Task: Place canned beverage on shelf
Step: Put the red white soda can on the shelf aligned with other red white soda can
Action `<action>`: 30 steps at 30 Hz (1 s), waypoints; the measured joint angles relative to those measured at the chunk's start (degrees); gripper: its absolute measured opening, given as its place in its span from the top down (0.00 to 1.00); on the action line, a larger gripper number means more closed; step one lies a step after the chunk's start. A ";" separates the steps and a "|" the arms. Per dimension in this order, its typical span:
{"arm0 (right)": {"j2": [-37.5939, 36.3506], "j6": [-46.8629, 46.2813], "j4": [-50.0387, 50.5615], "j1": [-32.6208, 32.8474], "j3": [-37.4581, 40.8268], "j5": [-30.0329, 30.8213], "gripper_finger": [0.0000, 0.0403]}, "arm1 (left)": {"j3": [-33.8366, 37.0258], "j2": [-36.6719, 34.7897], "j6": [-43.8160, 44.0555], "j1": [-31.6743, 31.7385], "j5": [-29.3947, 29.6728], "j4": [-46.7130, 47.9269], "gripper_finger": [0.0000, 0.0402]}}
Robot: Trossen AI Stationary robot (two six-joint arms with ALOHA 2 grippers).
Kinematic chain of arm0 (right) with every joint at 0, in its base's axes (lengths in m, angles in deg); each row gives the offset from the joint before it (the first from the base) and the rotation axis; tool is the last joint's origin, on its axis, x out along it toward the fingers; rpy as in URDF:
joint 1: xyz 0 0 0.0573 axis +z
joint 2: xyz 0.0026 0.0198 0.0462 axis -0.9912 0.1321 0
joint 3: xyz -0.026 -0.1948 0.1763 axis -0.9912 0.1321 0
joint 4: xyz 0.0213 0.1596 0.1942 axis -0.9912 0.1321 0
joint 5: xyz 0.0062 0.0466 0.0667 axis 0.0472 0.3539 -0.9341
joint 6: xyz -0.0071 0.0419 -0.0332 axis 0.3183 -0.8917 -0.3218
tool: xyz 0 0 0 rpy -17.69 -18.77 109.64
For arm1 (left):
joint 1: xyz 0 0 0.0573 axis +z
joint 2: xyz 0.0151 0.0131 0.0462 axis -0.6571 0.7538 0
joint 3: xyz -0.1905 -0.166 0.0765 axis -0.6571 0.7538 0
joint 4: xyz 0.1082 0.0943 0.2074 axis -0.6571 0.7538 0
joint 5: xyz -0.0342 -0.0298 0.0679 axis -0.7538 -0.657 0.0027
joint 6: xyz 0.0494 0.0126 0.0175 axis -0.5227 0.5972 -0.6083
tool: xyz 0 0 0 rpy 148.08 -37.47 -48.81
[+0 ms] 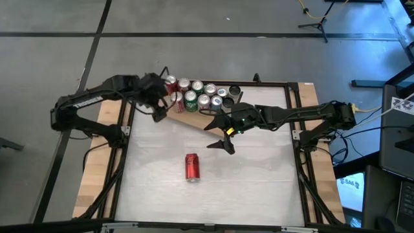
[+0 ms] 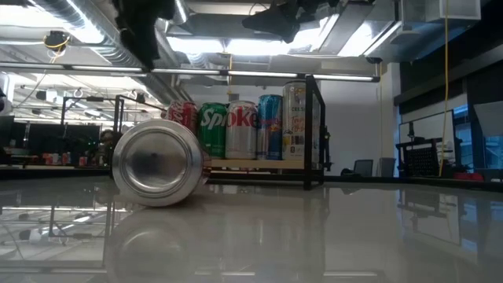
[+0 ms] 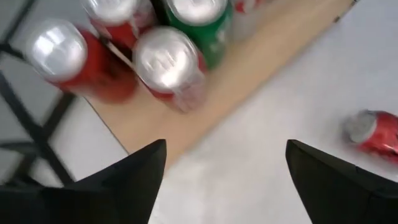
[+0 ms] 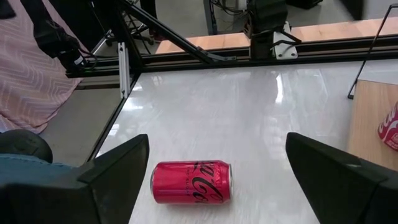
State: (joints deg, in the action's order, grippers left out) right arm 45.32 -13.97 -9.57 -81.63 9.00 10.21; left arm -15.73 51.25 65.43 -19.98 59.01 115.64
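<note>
**Op:** Right claw (image 1: 226, 144) is hanging above the counter (image 1: 259, 188) with its jaws spread wide and nothing in them; the red can (image 1: 192, 166) is lying on its side on the counter, just short of that claw and nearer the front edge; I'm seeing it side-on between the fingers in the right wrist view.

**Spotter:** And the left?

**Op:** Left claw (image 1: 157, 111) is up by the near corner of the shelf (image 1: 194, 119), also open and empty, close to the standing cans (image 1: 197, 95); that's my first worry; any swing from that arm and I'd expect it to clip the row and topple one.

**Spotter:** What about the pick itself?

**Op:** The can's a cylinder on a slick top; if I come down off-centre, one finger will nudge it and it'll roll away; I'd judge it also has to be stood upright before it goes on the board.

**Spotter:** Room on the shelf?

**Op:** The far side is crowded, the bare strip is at the near edge; set it too close and it could tip off.
</note>
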 joint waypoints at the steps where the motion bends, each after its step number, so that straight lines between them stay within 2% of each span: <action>1: 0.00 -0.11 -0.14 0.00 0.00 -0.02 0.08 | 1.61 -0.61 2.20 -1.24 -0.02 -0.29 0.23; 6: -1.32 -1.57 -0.27 0.00 0.00 -0.78 0.08 | 11.77 -3.04 8.80 -6.98 0.14 -5.32 0.36; 8: -2.43 -1.39 -0.43 0.00 0.00 -0.87 0.08 | 15.23 -3.48 10.66 -8.12 2.08 -8.22 0.42; 15: -5.22 -1.32 -0.46 -0.04 0.00 2.00 0.08 | 25.02 -2.29 11.88 -7.42 6.17 -20.60 0.59; 21: -4.96 -1.32 -0.35 -0.04 -0.02 4.20 0.08 | 28.51 -0.85 11.78 -5.06 9.24 -31.62 0.69; 26: -4.85 -1.39 -0.29 -0.04 -0.02 4.88 0.08 | 28.94 0.19 9.20 -2.88 12.56 -33.84 0.76; 30: -4.85 -1.43 -0.33 -0.04 -0.02 4.88 0.08 | 28.95 0.54 8.77 -1.50 12.59 -36.15 0.81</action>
State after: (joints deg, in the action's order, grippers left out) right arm 40.46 -15.40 -9.90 -81.67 8.98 15.09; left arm 13.22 51.79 74.20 -21.49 71.60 79.49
